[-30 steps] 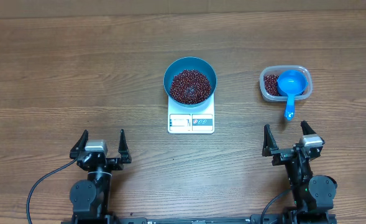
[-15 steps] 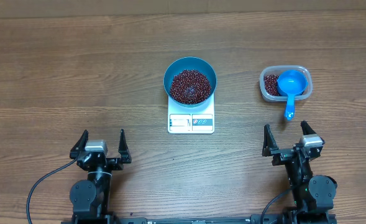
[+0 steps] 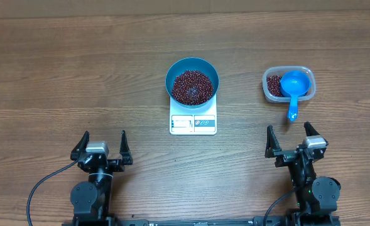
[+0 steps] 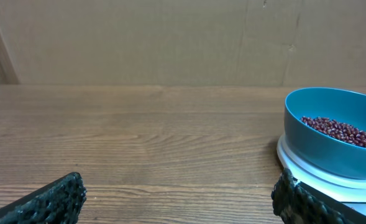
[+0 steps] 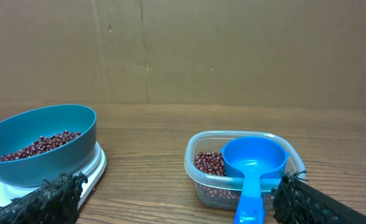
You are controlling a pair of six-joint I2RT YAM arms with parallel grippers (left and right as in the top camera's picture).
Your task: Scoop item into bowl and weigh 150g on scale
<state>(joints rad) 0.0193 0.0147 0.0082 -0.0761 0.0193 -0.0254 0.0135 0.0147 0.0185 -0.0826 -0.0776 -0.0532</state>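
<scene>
My left pincer (image 3: 103, 141) and right pincer (image 3: 289, 133) both released and empty, low over the counter (image 3: 71, 69), beans (image 3: 192, 86) heaped in the blue bowl (image 3: 174, 70) on the scale (image 3: 193, 124), scoop (image 3: 294, 85) resting in the tub (image 3: 267, 90)

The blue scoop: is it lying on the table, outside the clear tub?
No, the blue scoop rests with its cup inside the clear tub, only its handle poking over the rim.

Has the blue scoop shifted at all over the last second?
No. The scoop sits in the same spot in the tub, handle over its near rim, at the same offset from the scale.
</scene>
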